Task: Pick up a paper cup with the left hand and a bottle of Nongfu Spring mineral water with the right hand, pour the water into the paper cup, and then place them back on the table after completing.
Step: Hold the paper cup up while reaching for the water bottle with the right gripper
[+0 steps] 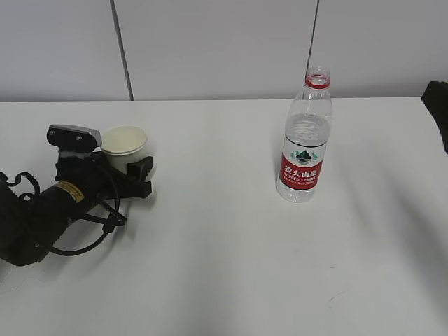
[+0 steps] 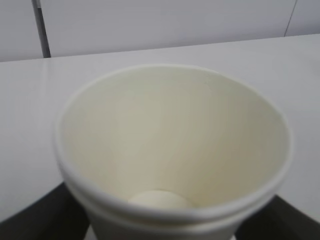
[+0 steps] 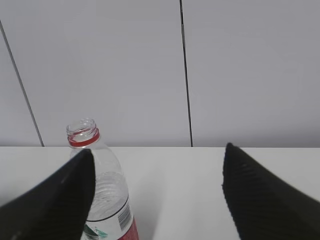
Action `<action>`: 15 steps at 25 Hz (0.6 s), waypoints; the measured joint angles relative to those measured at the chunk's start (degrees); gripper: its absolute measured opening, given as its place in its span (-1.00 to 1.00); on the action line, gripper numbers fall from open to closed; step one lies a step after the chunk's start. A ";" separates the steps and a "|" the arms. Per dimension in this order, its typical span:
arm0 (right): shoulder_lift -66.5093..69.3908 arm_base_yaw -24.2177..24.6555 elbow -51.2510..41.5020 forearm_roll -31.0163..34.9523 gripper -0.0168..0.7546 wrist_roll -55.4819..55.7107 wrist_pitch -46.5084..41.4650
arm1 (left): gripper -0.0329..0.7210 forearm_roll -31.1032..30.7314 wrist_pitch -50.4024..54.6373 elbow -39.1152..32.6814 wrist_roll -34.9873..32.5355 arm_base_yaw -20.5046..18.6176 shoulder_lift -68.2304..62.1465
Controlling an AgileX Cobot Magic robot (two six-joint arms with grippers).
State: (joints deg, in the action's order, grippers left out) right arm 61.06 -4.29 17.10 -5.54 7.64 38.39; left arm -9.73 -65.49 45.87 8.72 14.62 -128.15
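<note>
**Paper cup framed by left pincer, bottle waiting for the right**

Paper cup [image 1: 124, 147] stood upright on the white counter [image 1: 224, 266], at the left of the exterior view, set between the fingers of the left pincer [image 1: 133, 171]. Left arm lay low along the counter, yellow sticker showing on its body. Dark fingers [image 2: 45, 210] flanked the cup on both sides in the left wrist view; contact with the wall could not be made out, so whether the grip had taken I could not tell.

Cup: cream-white, rolled rim, a second rim line just under the first, possibly two cups nested. Inside looked dry and empty.

Bottle [image 1: 305, 136] stood upright well apart to the right, cap off, red neck ring, red label, clear water [image 1: 305, 133] up to about the shoulder. Right pincer [image 3: 157, 200] was open, wide apart, nothing between its fingers; bottle sat off toward the left finger in its wrist view, further back, not yet between them.

Judgement for the step in hand: close on the cup gently and at mid-height, since thin paper would crush or go oval. Keep it plumb on lifting. The right arm would need to centre on the bottle before closing, gripping at the label band where the wall seems stiffest, as the open neck would spill if squeezed.
</note>
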 joint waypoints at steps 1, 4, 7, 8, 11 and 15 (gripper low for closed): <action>0.00 0.00 0.00 0.00 0.56 0.00 0.00 | 0.38 -0.05 0.00 0.00 0.00 0.00 0.00; 0.00 0.00 0.00 0.00 0.56 0.05 0.00 | 0.27 -0.62 0.00 0.00 0.00 0.00 0.00; 0.00 0.00 0.00 0.00 0.56 0.05 0.00 | 0.25 -1.59 -0.04 0.00 0.00 0.00 0.00; 0.00 0.00 0.00 0.00 0.56 0.16 0.00 | 0.25 -1.84 -0.04 0.00 0.00 0.00 0.00; 0.00 0.00 0.00 0.00 0.56 0.13 0.00 | 0.25 -2.96 -0.04 0.00 0.00 0.00 0.00; 0.89 0.00 0.00 0.00 0.56 0.13 0.00 | 0.25 -6.07 -0.11 0.00 0.00 0.00 0.00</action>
State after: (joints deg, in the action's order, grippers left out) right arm 61.94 -4.29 17.10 -5.54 7.77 38.39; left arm -15.80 -65.60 45.87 8.72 14.62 -128.15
